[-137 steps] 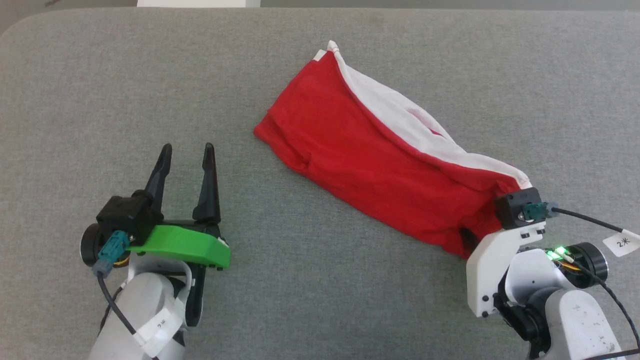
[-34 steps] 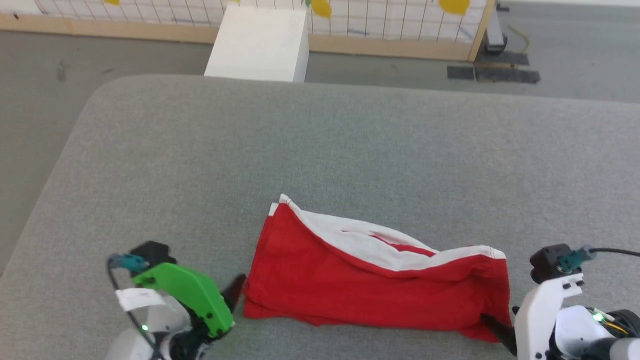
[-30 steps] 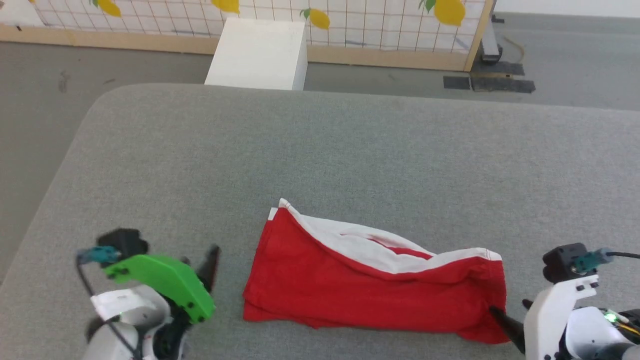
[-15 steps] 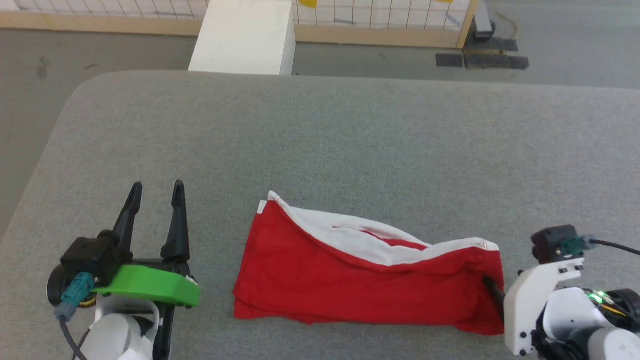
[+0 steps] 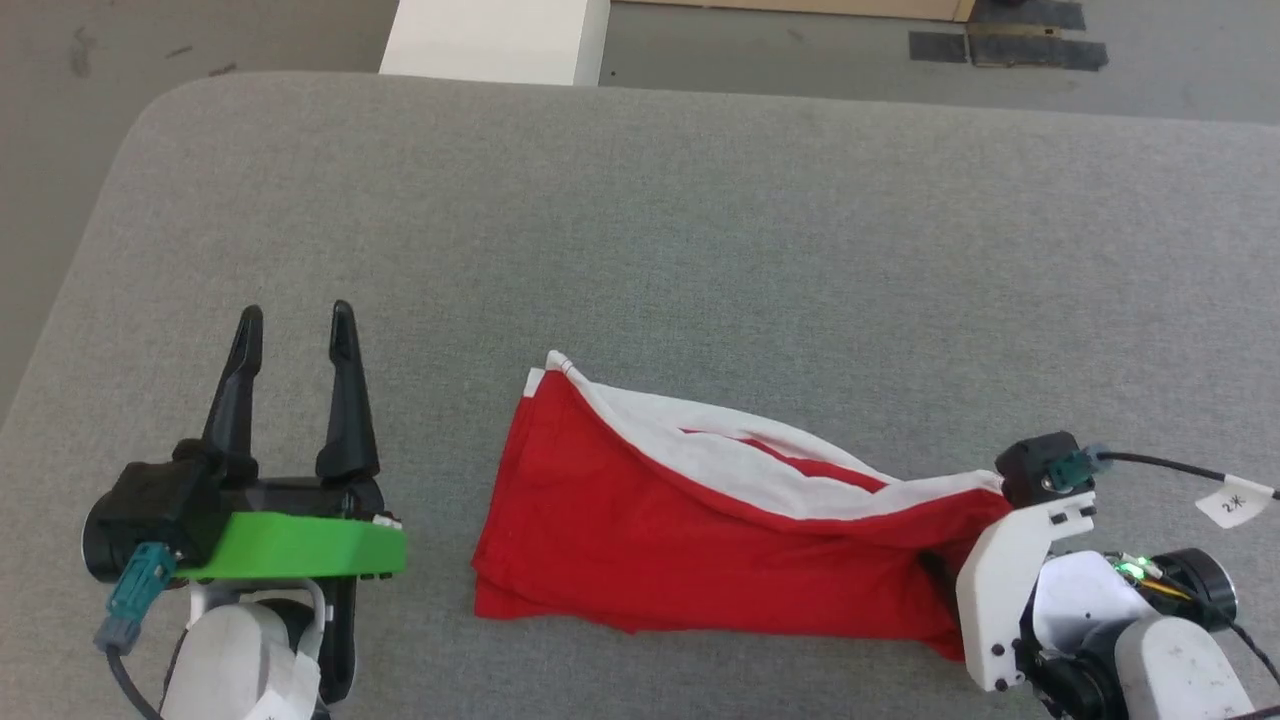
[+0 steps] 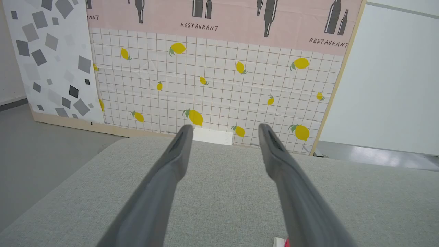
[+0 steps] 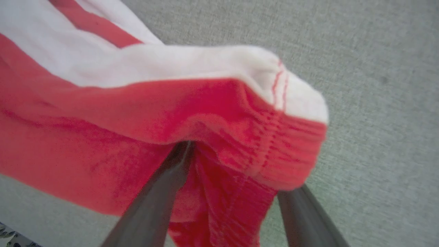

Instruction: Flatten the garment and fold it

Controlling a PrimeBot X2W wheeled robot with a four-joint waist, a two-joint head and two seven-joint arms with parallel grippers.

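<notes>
L hand (image 5: 296,312) backed off garment (image 5: 650,530), R hand (image 7: 236,169) touching it.

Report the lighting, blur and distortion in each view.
Head view: even, soft light, sharp throughout, faint shadow under the garment on the grey table. Left wrist view: left gripper soft-focus near the lens, lemon backdrop crisp, its grid lines slightly bowed. Right wrist view: the garment's near end is blurred, close to the lens; no glare.
</notes>
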